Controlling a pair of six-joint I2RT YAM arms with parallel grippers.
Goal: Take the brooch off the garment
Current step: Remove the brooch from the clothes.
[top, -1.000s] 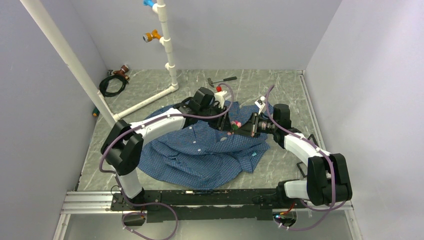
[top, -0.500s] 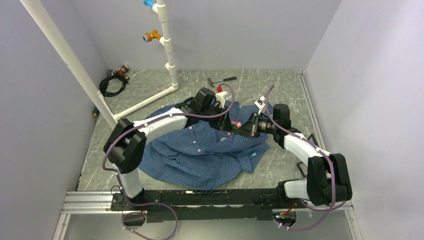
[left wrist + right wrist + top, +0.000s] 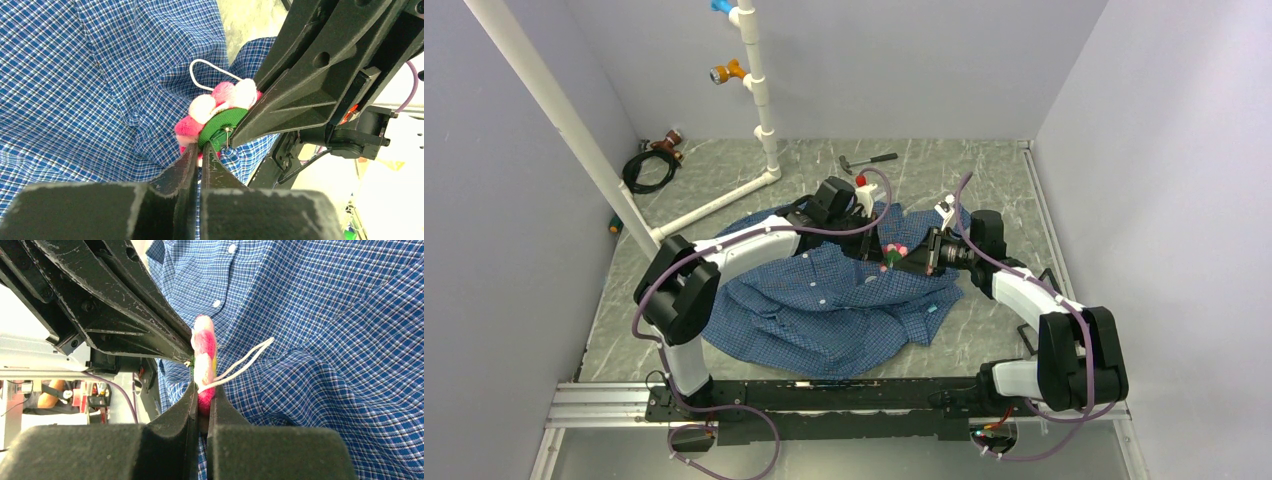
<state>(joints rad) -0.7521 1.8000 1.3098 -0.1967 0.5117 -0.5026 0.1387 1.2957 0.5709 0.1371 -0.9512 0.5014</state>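
Note:
The blue checked shirt [image 3: 824, 310] lies crumpled on the table. The pink brooch [image 3: 896, 248], with a green backing, is held in the air above the shirt, between the grippers. Both grippers meet at it. My left gripper [image 3: 201, 149] is shut, its tips pinching the lower edge of the brooch [image 3: 220, 112] at the green backing. My right gripper [image 3: 202, 390] is shut on the brooch's [image 3: 205, 347] pink edge. The right fingers [image 3: 290, 95] show in the left wrist view and the left fingers [image 3: 135, 305] in the right wrist view. A white thread loop [image 3: 245, 362] hangs from the brooch.
A white pipe frame [image 3: 759, 90] stands at the back left, with a coiled black hose [image 3: 646, 165] beside it. A small hammer [image 3: 869, 160] lies behind the shirt. The shirt's light-blue tag [image 3: 932, 308] lies at its right edge. Grey walls close in both sides.
The left arm's elbow has shifted slightly to the right. The left gripper has closed and the right stays closed at the brooch, which has barely moved.

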